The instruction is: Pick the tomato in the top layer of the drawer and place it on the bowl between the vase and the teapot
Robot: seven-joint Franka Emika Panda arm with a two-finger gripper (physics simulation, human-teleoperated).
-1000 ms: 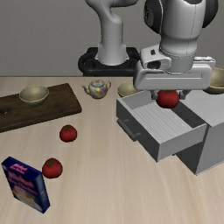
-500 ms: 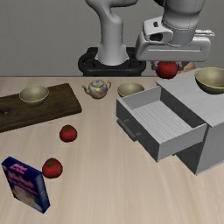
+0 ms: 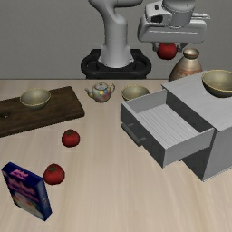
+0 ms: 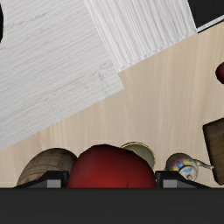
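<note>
Pale wood table [image 3: 100, 181] lies nearest, with a blue box [image 3: 28, 189] and two spare tomatoes [image 3: 71, 138] left on it. Behind them the open drawer [image 3: 168, 127] has been emptied. The tomato [image 3: 167, 51], pinched in the claw [image 3: 167, 45], has been raised high beside the vase [image 3: 188, 65]. The bowl [image 3: 136, 92] by the teapot [image 3: 101, 91] is not yet reached. A grey wall [image 3: 45, 36] is seen behind.

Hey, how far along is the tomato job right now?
Done: the tomato is out of the open drawer. In hand: the gripper is shut on it, high up near the vase. Left: lower it onto the bowl between vase and teapot, then release.
</note>
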